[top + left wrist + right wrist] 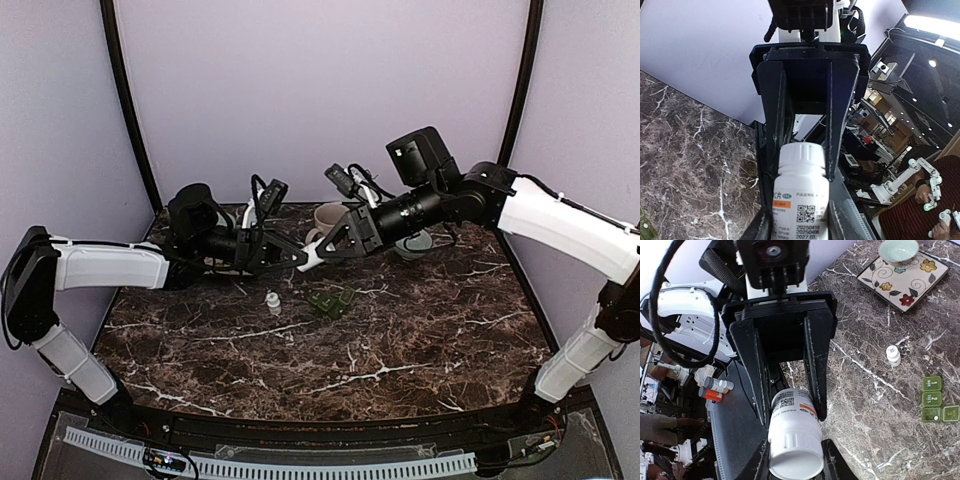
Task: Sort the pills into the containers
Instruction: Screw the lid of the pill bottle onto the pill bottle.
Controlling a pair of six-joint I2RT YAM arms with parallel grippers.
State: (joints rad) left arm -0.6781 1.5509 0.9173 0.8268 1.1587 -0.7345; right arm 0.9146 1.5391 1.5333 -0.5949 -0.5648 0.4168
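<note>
A white pill bottle (310, 254) with an orange-striped label is held in the air between both grippers, above the back of the table. My right gripper is shut on the bottle's body (800, 200). My left gripper is shut round its white cap (796, 447), and the two grippers face each other. A green pill organiser (332, 302) lies on the table below, with several compartments and one white pill (936, 417) in it. A small white bottle (272, 300) stands to its left and also shows in the right wrist view (893, 354).
A cream mug (328, 217) stands at the back of the marble table. A pale green bowl (898, 251) sits on a flowered square plate (927, 277), under the left arm in the top view (412, 243).
</note>
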